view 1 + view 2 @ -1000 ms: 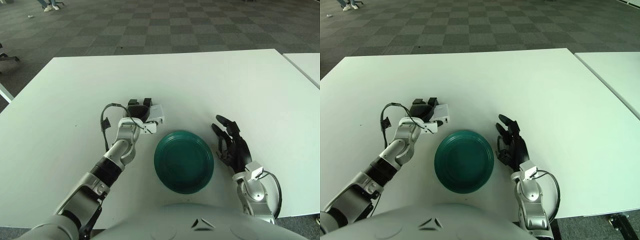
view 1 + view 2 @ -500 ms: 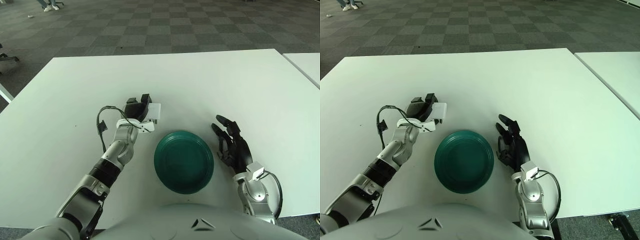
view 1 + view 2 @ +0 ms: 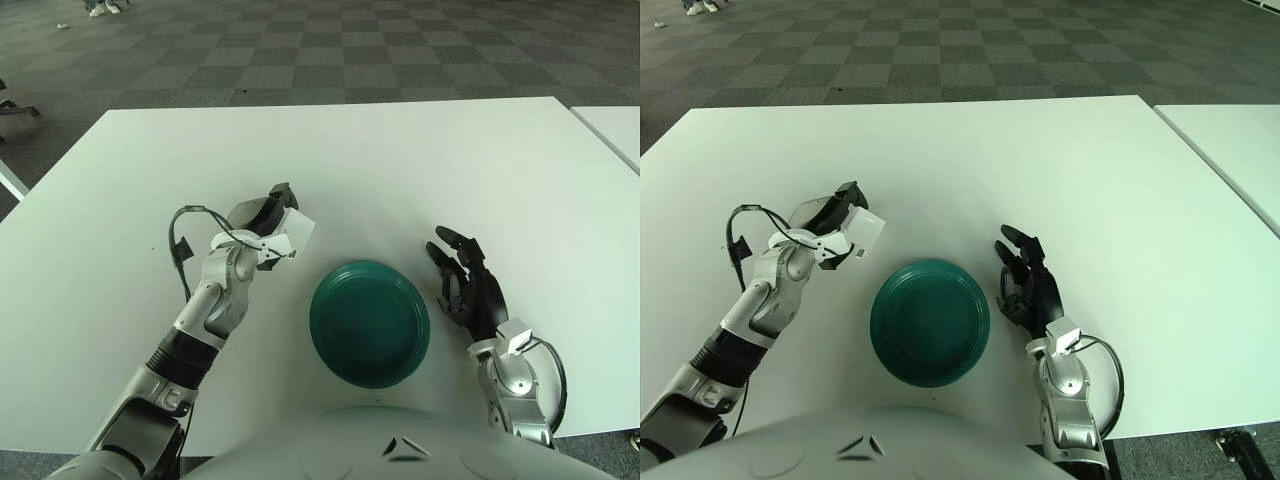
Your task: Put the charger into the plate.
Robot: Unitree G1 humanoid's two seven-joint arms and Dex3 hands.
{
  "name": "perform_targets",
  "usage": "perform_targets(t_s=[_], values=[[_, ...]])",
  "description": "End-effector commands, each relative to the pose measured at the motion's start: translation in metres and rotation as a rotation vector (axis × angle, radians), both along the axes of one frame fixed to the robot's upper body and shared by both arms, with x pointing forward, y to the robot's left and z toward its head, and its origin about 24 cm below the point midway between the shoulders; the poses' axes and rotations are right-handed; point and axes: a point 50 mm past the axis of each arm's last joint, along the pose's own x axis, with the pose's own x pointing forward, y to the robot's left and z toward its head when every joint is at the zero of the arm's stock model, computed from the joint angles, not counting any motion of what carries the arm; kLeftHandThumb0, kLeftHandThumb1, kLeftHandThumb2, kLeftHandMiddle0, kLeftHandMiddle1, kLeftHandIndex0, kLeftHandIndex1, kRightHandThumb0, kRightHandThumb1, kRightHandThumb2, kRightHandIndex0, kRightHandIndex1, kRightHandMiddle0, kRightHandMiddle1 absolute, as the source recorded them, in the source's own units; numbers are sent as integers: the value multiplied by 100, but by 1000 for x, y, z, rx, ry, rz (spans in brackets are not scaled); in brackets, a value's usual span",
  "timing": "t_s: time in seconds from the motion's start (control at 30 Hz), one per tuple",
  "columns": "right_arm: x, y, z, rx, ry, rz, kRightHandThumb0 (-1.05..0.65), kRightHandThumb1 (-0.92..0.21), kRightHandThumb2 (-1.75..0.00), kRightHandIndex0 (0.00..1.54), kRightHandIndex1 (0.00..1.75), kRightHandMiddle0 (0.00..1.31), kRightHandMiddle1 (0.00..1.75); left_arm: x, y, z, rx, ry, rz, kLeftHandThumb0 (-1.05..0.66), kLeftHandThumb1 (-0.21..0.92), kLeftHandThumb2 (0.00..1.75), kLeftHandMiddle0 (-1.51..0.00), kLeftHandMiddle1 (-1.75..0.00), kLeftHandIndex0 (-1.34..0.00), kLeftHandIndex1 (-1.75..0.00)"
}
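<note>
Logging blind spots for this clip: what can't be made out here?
- Charger: prongs and underside hidden by the left hand, both eye views.
- Left hand fingertips: behind the charger.
- Right hand, right of the plate: table contact unclear.

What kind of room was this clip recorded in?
Probably an office or lab space: grey checkered carpet tiles, plain white tables pushed side by side, and someone's feet at the far edge.
</note>
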Motion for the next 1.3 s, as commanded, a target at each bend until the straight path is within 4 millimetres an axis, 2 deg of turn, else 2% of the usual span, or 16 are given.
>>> perform_targets(t_s=[0.0, 0.57, 0.9, 1.27], values=[[-20, -3, -34, 8, 207, -18, -76, -92, -78, 39, 5, 0, 77, -1, 0, 11, -19, -47, -18, 0, 0, 163, -89, -160, -64, -175], [-21, -4, -35, -5, 205, -5, -73, -92, -76, 34, 2, 0, 69, -26, -22, 64, -131, -188, -139, 0, 2, 164, -85, -168, -61, -175], [-20, -4, -36, -19, 216, 4, -72, -92, -77, 32, 1, 0, 63, -49, -42, 75, -213, -178, -282, 0, 3, 162, -85, -166, -60, -175], [-19, -1, -34, -43, 222, 16, -72, -92, -81, 31, 1, 0, 60, -63, -61, 71, -257, -116, -404, 0, 2, 164, -87, -166, -61, -175]])
